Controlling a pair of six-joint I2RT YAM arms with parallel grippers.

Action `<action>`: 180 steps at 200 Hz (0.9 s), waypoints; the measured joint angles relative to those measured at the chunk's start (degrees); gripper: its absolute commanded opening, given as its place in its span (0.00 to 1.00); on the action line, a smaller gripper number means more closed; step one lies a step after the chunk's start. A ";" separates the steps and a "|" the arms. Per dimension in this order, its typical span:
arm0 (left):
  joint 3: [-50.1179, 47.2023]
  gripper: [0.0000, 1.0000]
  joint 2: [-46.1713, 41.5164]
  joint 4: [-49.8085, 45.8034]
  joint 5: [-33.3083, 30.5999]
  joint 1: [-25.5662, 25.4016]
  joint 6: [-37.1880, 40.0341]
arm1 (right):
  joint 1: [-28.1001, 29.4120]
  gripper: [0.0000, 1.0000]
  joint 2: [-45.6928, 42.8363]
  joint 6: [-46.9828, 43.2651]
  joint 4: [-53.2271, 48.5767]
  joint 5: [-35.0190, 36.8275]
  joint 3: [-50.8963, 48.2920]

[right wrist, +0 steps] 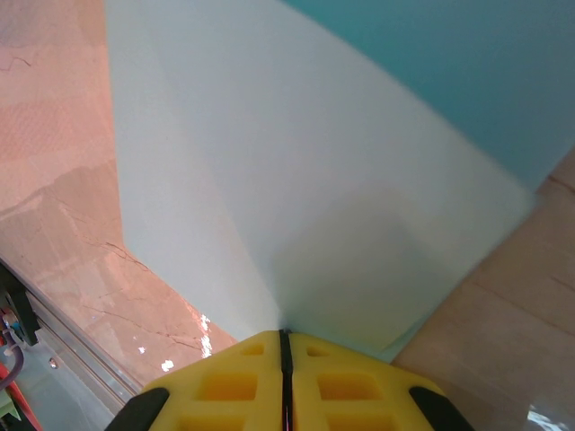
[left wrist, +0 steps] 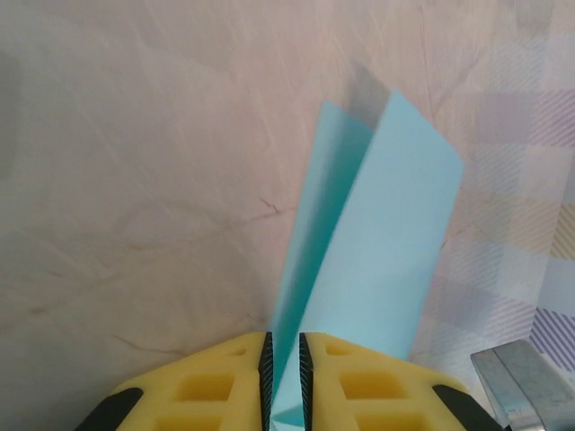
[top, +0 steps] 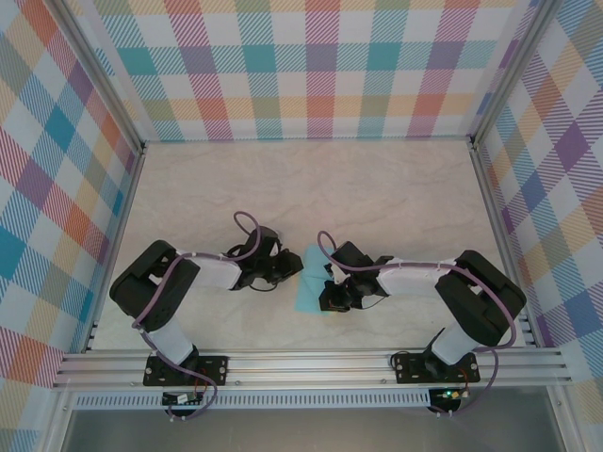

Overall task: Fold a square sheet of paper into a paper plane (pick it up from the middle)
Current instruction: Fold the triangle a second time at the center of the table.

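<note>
Starting at the near edge: both arm bases are bolted to the aluminium rail (top: 311,363), and the arms reach inward toward each other over the worktop (top: 396,188).

The left pincer (left wrist: 285,346) is nearly closed. Its yellow fingers (left wrist: 225,382) leave only a slim gap, and the edge of the sheet of paper (left wrist: 386,233) shows through it, but it's not gripping the paper. Past the fingertips the light blue sheet is folded into two layers that spread apart like a narrow V.

The right pincer (right wrist: 285,334) is squeezed fully together, and the same paper comes right out of the seam between its fingers, so it's pinched there. From its wrist camera the paper fans out wide and pale, with a darker teal layer behind it.

From above, the paper is a slim blue strip right between the two pincers, about mid-worktop and slightly toward the near side.

Beyond that is bare marbled worktop, then the plaid walls (top: 311,66).
</note>
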 measured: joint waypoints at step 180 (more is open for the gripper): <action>1.05 0.16 1.60 -0.02 4.52 -5.66 -2.97 | 0.02 0.13 -0.52 -0.22 -3.04 1.77 1.38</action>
